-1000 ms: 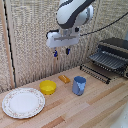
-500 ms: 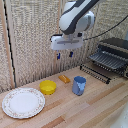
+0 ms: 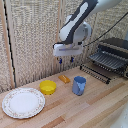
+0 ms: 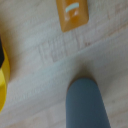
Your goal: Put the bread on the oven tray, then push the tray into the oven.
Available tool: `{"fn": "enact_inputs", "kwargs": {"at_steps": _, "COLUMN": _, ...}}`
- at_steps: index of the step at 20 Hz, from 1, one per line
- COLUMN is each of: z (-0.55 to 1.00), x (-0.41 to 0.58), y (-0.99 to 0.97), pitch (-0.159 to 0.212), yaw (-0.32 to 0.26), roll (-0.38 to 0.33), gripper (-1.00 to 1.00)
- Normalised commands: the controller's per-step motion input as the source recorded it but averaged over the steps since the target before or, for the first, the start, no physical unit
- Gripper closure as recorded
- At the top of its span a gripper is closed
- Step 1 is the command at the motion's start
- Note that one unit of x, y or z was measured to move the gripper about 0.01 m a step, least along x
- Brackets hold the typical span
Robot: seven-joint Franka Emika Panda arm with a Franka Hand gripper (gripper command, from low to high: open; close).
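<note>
Right now the clamp (image 3: 65, 60) hangs in the air above the wooden table (image 3: 100, 107), w/ nothing between its two blue-tipped fingers (image 3: 59, 61); they stand apart, so it's released and empty. The bread (image 3: 64, 78) lies flat on the table, below the clamp and not touching it. It's between the yellow bowl (image 3: 48, 87) and the blue mug (image 3: 79, 85), near both but apart from each. Its long axis runs diagonally in the exterior view, one end toward the back wall and that view's left, the other toward the front and the mug. In the wrist view the bread (image 4: 73, 13) is cut off by the frame edge, w/ a pale mark on its top; the bowl's yellow rim (image 4: 2, 80) shows at one side and the blue mug fills the foreground.

The oven pan (image 3: 96, 73) sits low in front of the oven (image 3: 111, 56) at the exterior view's right, well apart from the bread. A patterned plate (image 3: 23, 102) lies at that view's left.
</note>
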Motion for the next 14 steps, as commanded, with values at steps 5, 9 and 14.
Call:
{"fn": "enact_inputs", "kwargs": {"at_steps": 5, "z": -0.33, "x": 0.441, "y": -0.06, "pitch": 0.069, "yaw": 0.044, "roll": -0.018, "gripper": -1.0}}
{"fn": "enact_inputs", "kwargs": {"at_steps": 9, "z": -0.3, "x": 0.336, "y": -0.15, "pitch": 0.145, "yaw": 0.019, "roll": -0.001, "gripper": -1.0}}
{"fn": "enact_inputs", "kwargs": {"at_steps": 14, "z": -0.27, "x": 0.225, "y": -0.12, "pitch": 0.165, "yaw": 0.011, "roll": -0.001, "gripper": -1.0}}
